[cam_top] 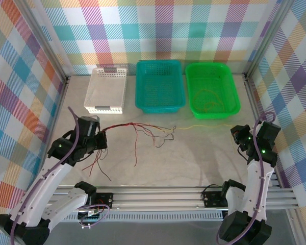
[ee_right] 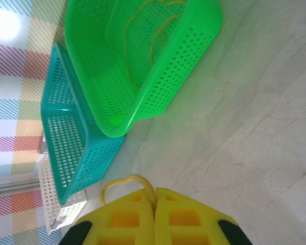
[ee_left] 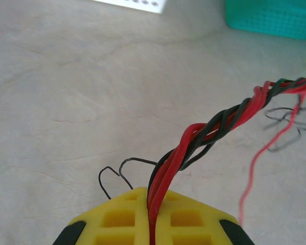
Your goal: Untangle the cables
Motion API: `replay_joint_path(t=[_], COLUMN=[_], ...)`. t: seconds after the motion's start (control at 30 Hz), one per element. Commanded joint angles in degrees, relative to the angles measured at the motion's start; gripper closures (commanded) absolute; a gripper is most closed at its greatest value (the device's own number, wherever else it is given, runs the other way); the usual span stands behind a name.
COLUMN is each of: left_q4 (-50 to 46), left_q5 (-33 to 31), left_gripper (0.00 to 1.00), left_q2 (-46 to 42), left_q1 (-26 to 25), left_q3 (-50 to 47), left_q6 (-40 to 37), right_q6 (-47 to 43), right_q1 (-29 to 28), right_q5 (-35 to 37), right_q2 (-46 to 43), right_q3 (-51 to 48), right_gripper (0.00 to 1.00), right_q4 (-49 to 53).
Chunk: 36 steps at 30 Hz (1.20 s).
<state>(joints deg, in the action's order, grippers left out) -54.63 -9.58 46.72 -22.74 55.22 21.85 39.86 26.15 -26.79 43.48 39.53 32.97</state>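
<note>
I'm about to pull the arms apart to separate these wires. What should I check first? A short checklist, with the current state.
1. Left gripper shut on red-black bundle: ok.
2. Right gripper shut on yellow wire: ok.
3. Bundle untwisted: not ok, tightly twisted right above the fingers.
4. Yellow wire free of the bundle: cannot tell.
5. Green basket holds other yellow strands: ok.
</note>
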Motion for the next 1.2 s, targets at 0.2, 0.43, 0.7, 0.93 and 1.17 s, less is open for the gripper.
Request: replay_joint_path(t=[0.2, 0.43, 0.7, 0.93, 1.17], left_q4=[-3.7, -0.8, 4.4, 6.2, 8.5], left_q5=[-12.2, -4.1, 11.2, 17.0, 16.3], left_gripper=[1.00, 1.00, 1.00, 1.00, 1.00], left_q2=[-7.4, -6.2, -2.9, 0.5, 5.0], left_q1=[1.8, 1.9, 1.7, -0.6, -7.0], left_q3=[0.4, -0.8, -1.2, 2.2, 4.4], left_q6=[4.6, 2.6, -0.5, -1.8, -3.3], right_q6=[1.0, 0.5, 3.2, 1.7, -2.1], right_q1=[2.1, 2.1, -1.0, -2.2, -2.8], right_q5=[1.4, -1.9, -12.5, -8.9, -4.2], right_q2=[0.4, -0.3, -0.4, -4.0, -4.6], right_q3=[0.1, 0.4, 1.9, 6.6, 14.7], right_gripper=[1.00, 1.00, 1.00, 1.00, 1.00], right_q4=[1.9, -0.1, -9.8, -4.1, 8.0])
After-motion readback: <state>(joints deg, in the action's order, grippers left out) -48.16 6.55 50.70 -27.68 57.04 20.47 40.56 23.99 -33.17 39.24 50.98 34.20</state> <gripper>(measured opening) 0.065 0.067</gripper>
